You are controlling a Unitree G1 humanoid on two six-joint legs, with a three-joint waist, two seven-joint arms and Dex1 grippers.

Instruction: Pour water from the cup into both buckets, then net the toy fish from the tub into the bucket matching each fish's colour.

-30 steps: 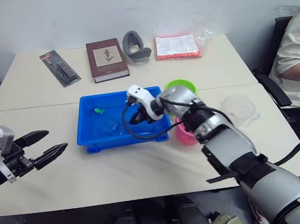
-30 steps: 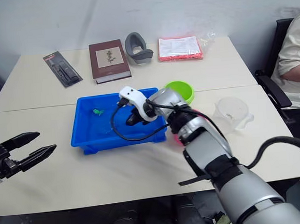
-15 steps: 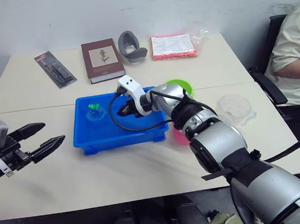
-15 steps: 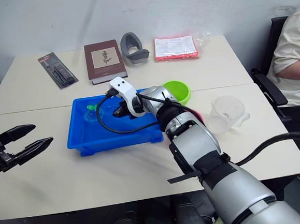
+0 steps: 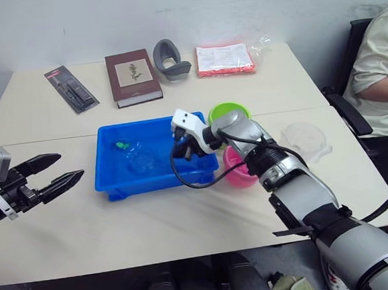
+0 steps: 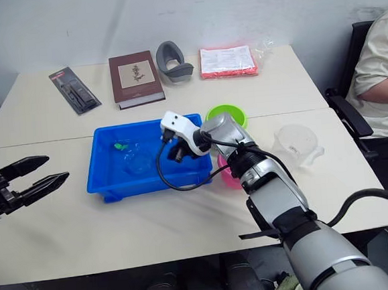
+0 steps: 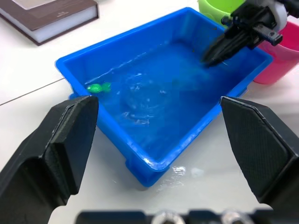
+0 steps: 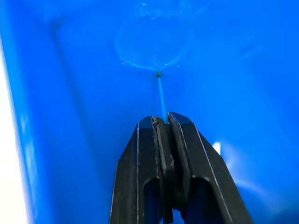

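Note:
The blue tub [image 5: 109, 182] holds water and a green toy fish [image 5: 120, 145] at its far left corner. My right gripper [image 5: 182, 152] reaches into the tub's right end, shut on the thin handle of the net [image 8: 160, 91]. The net's hoop [image 5: 141, 162] lies in the water mid-tub, apart from the fish. The green bucket [image 5: 229, 108] and pink bucket [image 5: 237, 173] stand just right of the tub. The clear cup [image 5: 305, 139] sits further right. My left gripper [image 5: 71, 165] hovers open, left of the tub.
At the table's back lie a brown book [image 5: 133, 77], a black packaged tool [image 5: 72, 89], a grey curved object [image 5: 168, 58] and a red-edged packet [image 5: 225, 59]. A seated person's sleeve [image 5: 375, 57] and a chair [image 5: 350, 116] are at the right edge.
My right gripper has drawn back toward the tub's right end, dragging the net hoop from beside the green fish to mid-tub. The left gripper stays open in place.

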